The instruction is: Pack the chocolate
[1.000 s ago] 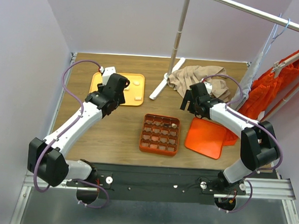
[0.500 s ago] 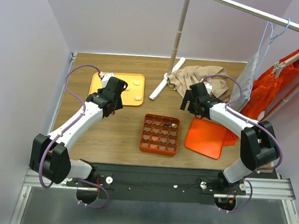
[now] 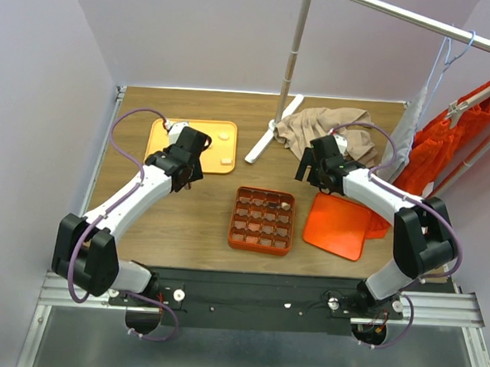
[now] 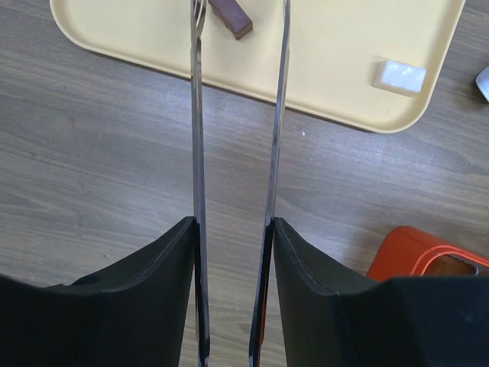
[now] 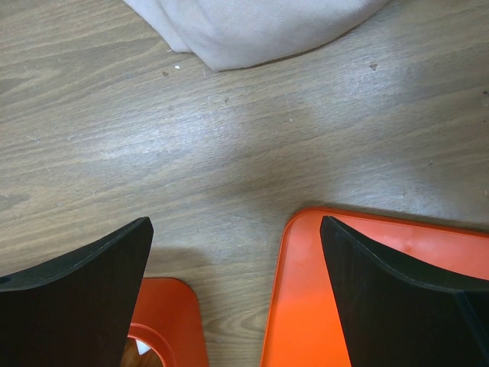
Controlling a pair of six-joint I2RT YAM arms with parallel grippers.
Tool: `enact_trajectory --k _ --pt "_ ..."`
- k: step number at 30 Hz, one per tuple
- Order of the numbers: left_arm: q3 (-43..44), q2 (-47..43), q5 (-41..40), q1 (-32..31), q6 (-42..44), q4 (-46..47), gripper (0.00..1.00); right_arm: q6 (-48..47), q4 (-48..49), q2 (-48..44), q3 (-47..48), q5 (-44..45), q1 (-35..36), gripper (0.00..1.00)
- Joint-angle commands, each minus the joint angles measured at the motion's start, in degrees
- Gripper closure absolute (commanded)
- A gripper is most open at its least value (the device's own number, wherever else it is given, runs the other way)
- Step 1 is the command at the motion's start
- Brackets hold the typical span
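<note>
The left pincer (image 4: 240,6), blades parted, straddles a brown chocolate (image 4: 231,17) on a yellow tray (image 4: 344,30).

Beige cloth (image 3: 323,128), rack (image 3: 292,62) w/ orange garment (image 3: 447,146)

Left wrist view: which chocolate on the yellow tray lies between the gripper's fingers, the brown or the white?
The brown chocolate: it lies between the left gripper's fingers, near their tips. The white chocolate sits outside them, further right.

No text, label, brand or number is readable anywhere.
</note>
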Motion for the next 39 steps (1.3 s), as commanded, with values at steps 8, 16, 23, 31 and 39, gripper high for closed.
enact_trajectory --k 8,16,23,31,39 --pt "-2.05 0.31 -0.59 0.39 -2.11 -0.07 0.49 0.01 0.46 1.60 -0.47 -0.36 -0.16 0.00" --pt "0.06 0.14 -1.38 0.39 -1.85 -1.65 0.64 -0.16 0.54 0.72 -0.56 0.87 -0.25 0.00" --pt "0.50 -2.67 -2.44 0.39 -2.11 -4.37 0.75 -0.34 0.46 -0.16 -0.47 1.31 -0.16 0.00" --pt "2.62 -8.03 -2.71 0.21 2.18 -5.09 1.00 -0.51 0.46 -0.60 -0.47 1.57 -0.16 0.00" --pt "3.93 -12.59 0.53 -2.76 10.35 -5.70 1.00 -0.25 0.28 -1.74 -1.35 2.89 -0.16 0.00"
